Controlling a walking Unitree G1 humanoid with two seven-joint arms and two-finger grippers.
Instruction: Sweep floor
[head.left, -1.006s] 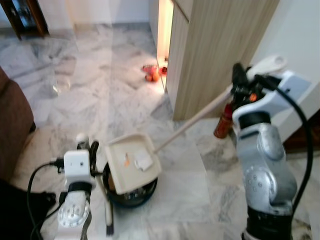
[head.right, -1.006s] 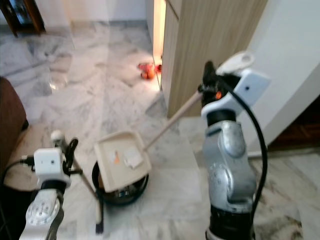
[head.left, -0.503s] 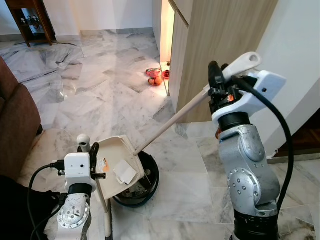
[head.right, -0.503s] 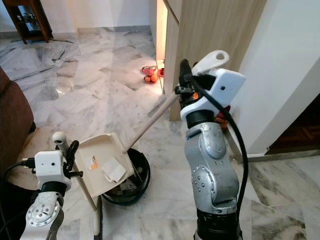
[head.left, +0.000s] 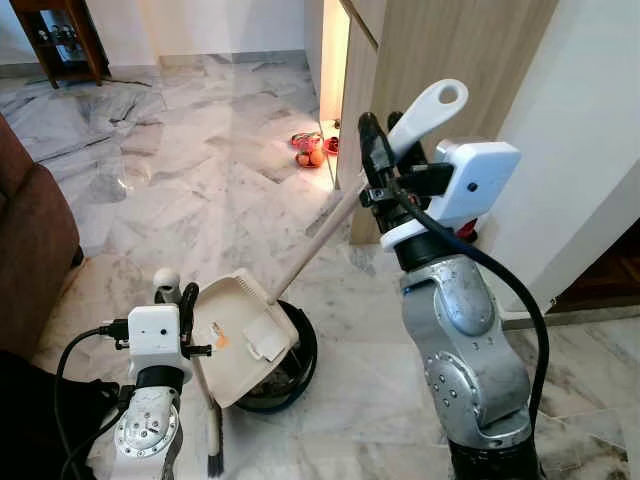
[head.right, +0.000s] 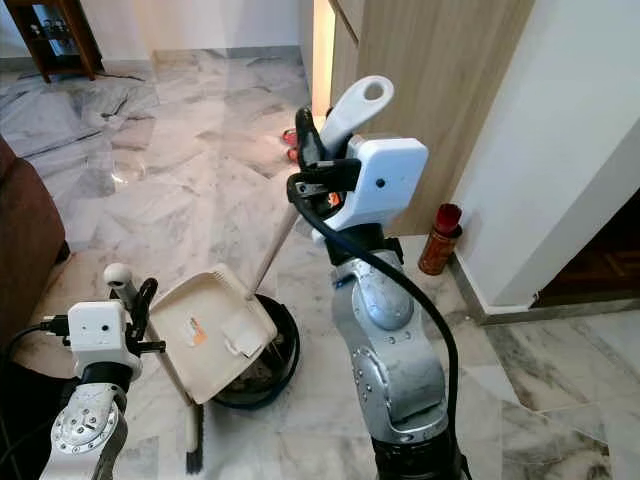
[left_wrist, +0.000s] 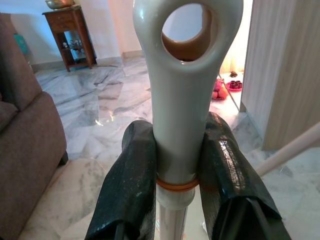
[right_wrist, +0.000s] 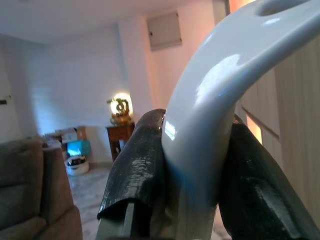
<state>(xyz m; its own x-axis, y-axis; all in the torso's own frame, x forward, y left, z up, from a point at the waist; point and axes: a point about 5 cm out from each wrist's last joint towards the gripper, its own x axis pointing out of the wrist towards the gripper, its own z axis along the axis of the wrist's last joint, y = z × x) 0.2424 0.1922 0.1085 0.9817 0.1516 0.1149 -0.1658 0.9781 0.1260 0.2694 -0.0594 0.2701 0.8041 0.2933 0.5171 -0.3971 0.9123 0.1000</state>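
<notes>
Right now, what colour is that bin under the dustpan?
Black. The round bin under the cream dustpan shows best in the right eye view.

Home living room, marble floor (head.left: 200, 150), sofa (head.left: 30, 250)

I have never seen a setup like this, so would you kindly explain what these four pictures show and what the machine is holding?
This is a humanoid robot with two silver arms, sweeping a marble floor. The two wide pictures come from cameras in its head, looking down. The other two come from cameras on its wrists, looking along each tool's black fingers. The right tool is shut on the dustpan handle; the tilted dustpan holds paper scraps above a round black bin. The left tool is shut on the broom handle; the broom hangs near the floor. A brown sofa, a wooden cabinet and a red can stand nearby.
</notes>
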